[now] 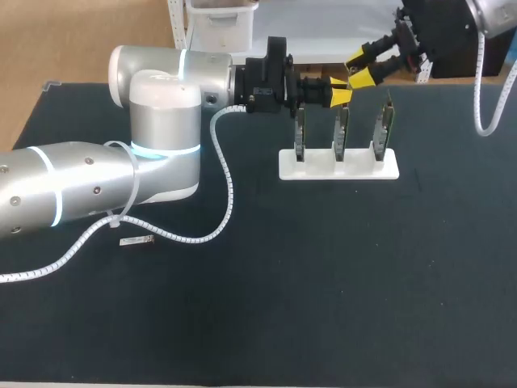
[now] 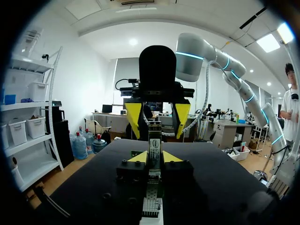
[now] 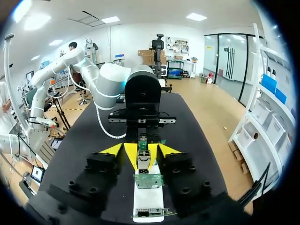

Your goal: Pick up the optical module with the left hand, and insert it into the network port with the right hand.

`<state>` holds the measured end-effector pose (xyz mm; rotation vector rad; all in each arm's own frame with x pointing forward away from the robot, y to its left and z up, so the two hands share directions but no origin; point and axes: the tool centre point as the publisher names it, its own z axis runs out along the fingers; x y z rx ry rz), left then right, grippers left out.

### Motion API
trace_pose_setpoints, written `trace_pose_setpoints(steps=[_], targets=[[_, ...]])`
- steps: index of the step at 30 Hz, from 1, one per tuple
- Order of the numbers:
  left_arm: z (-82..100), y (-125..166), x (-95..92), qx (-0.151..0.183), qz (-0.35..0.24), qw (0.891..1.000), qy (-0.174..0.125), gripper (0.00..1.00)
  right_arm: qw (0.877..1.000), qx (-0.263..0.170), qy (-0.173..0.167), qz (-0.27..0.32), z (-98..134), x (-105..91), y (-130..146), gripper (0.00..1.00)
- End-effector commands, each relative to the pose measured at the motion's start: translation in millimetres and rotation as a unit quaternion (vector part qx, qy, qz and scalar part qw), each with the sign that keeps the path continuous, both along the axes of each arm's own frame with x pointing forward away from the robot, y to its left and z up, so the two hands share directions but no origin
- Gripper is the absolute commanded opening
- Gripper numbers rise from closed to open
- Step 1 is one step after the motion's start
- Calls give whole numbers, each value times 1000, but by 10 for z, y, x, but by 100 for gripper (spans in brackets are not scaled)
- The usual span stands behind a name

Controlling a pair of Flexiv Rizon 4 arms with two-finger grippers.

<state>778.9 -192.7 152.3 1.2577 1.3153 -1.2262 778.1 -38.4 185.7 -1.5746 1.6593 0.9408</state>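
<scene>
In the left wrist view my left gripper (image 2: 154, 157) is shut on the optical module (image 2: 154, 143), a slim metal piece standing up between its yellow tips. In the head view it (image 1: 338, 95) hovers just over the middle board (image 1: 341, 133) of the white stand (image 1: 339, 166). My right gripper (image 1: 361, 69) comes in from the far right and faces it. In the right wrist view the module (image 3: 144, 159) lies between the right gripper's (image 3: 143, 152) yellow fingers, with small gaps on both sides. The left wrist view shows the same fingers (image 2: 180, 117) apart around the module's far end.
The stand holds three upright green boards in a row; the outer ones (image 1: 300, 133) (image 1: 381, 129) flank the middle one. Another small module (image 1: 137, 241) lies on the dark mat at the left, under my left arm. The mat's front and right parts are bare.
</scene>
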Motion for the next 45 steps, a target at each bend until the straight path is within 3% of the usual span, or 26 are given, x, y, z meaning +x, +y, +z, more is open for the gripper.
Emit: trace_pose_setpoints(steps=[1,13,14,15,30,36,45], targets=[[-1,8,-25,-1,3,1000,-2,0,1000,-1,0,0,-1,-1,5,0],[-1,8,-25,-1,3,1000,-2,0,1000,-6,2,3,-16,-16,-3,0],[-1,8,-25,-1,3,1000,-2,72,1000,-7,2,2,-17,-17,-4,0],[-1,8,-25,-1,3,1000,-2,100,1000,-7,2,3,-16,-19,-5,0],[21,98,-64,6,12,1000,-3,100,1000,-10,0,-1,-7,-45,-24,0],[-20,181,-80,37,10,999,0,100,1000,-10,-1,-2,-10,-55,-26,0],[-105,221,-25,125,18,992,5,100,1000,-7,0,-4,-24,-91,-29,0]])
